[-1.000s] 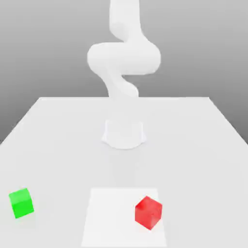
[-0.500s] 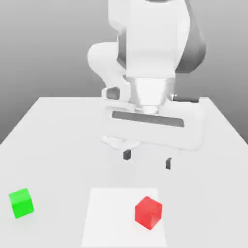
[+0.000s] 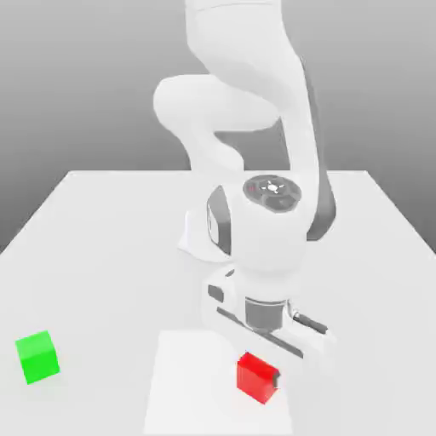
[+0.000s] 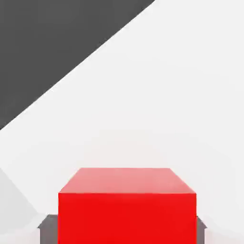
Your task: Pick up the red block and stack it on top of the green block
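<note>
In the exterior view the arm is bent low over the near edge of the table (image 3: 102, 221), and its gripper (image 3: 266, 375) sits right on the red block (image 3: 255, 375), which rests on a paler square patch (image 3: 187, 383) of the tabletop, towards that view's right; a dark finger (image 3: 276, 377) presses the block's right face. The green block (image 3: 37, 357) stands well apart, near that view's left edge, with nothing on it. The red block looks like a small rigid cube with flat, smooth faces, probably light; two opposite side faces are the sensible place to pinch, squarely and near mid-height, so it cannot twist or slide out. A second ago only the arm's upright column showed, far behind the blocks; half a second ago the hand hung above the block with fingers spread wide; now it is down and clamped. Neither block has shifted. In the hand view the red block (image 4: 127, 205) sits close, dark finger pads (image 4: 47, 229) flush against both its sides, so the grip looks centred.
</note>
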Controlling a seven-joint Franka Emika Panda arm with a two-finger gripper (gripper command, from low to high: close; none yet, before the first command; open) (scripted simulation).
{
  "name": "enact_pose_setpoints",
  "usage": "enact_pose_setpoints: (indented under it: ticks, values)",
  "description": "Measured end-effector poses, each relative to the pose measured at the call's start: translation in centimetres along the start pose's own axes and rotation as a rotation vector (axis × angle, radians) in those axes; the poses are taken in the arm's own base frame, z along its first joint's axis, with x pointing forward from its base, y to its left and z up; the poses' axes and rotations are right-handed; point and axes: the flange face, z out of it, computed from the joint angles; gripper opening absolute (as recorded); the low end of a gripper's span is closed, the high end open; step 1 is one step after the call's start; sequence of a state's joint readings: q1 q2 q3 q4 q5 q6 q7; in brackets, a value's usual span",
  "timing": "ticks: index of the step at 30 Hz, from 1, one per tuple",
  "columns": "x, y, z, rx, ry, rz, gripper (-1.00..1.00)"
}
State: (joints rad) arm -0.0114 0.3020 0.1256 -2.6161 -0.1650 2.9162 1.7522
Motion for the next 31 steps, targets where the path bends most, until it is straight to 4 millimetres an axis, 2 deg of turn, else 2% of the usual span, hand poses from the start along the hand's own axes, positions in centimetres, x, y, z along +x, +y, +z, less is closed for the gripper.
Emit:
enact_pose_setpoints:
  ticks: [2,7,8,10,12,15,18,21,22,23,26,27,31]
  values:
    - [0.0,0.0,0.0,-0.001,0.001,0.000,-1.00]
    - [0.0,0.0,-4.8,-0.002,0.002,0.000,-1.00]
    - [0.6,-0.1,-5.7,-0.002,0.001,0.003,-1.00]
    - [4.7,-0.5,-6.5,-0.003,0.002,0.036,-1.00]
    - [9.7,-0.6,-7.0,-0.004,0.003,0.077,-1.00]
    - [17.5,0.5,-7.8,-0.005,0.003,0.136,-1.00]
    - [25.0,2.9,-8.6,-0.005,0.002,0.192,-1.00]
    - [32.0,6.6,-9.5,-0.003,0.001,0.248,-1.00]
    - [33.3,7.5,-9.3,-0.002,0.001,0.254,-1.00]
    - [33.8,7.7,-8.6,-0.002,0.001,0.251,-1.00]
    - [34.2,7.9,-5.1,-0.002,0.000,0.248,-1.00]
    - [34.2,7.9,-4.0,-0.002,0.001,0.248,1.00]
    - [34.2,7.9,-4.0,-0.002,0.001,0.248,1.00]
